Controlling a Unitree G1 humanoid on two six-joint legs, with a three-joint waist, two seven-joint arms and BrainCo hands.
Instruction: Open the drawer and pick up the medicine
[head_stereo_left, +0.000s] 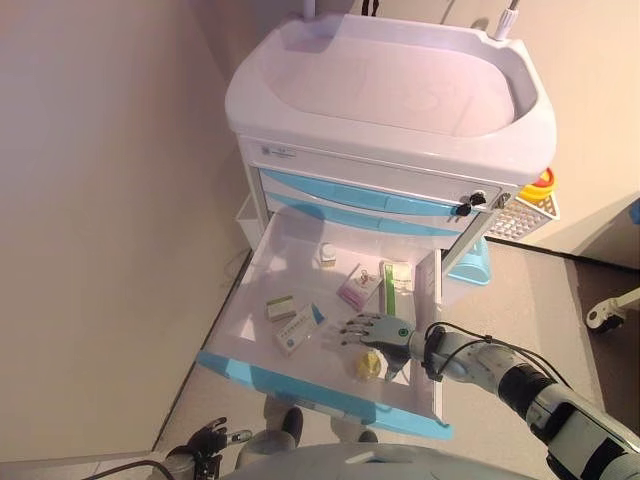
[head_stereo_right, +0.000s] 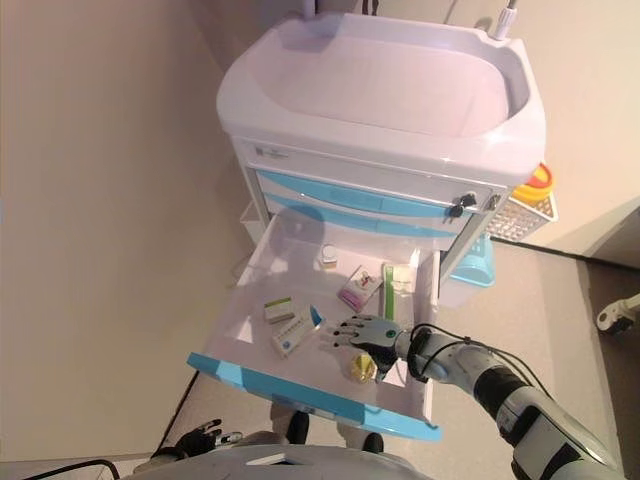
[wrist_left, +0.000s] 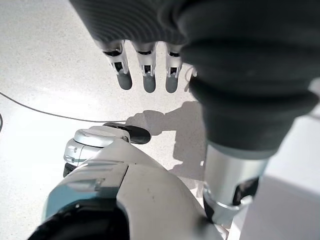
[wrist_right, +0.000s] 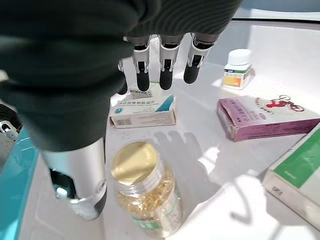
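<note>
The cart's drawer (head_stereo_left: 300, 385), white with a blue front, stands pulled out. In it lie a clear bottle of yellow capsules (head_stereo_left: 368, 365), a white-and-blue box (head_stereo_left: 298, 328), a purple box (head_stereo_left: 357, 287), a green-and-white box (head_stereo_left: 393, 290), a small green box (head_stereo_left: 281, 307) and a small white bottle (head_stereo_left: 328, 254). My right hand (head_stereo_left: 375, 330) is open over the drawer, fingers straight, holding nothing. The right wrist view shows its fingers (wrist_right: 167, 70) above the white-and-blue box (wrist_right: 145, 112), with the capsule bottle (wrist_right: 145, 192) below the palm beside the thumb. My left hand (head_stereo_left: 207, 438) hangs low over the floor, fingers relaxed (wrist_left: 145, 75).
The cart's white top tray (head_stereo_left: 390, 90) overhangs the closed blue drawers above. A wall runs along the left. A white wire basket (head_stereo_left: 525, 215) and a blue bin (head_stereo_left: 470, 262) hang on the cart's right side. A caster wheel (head_stereo_left: 607, 317) stands at far right.
</note>
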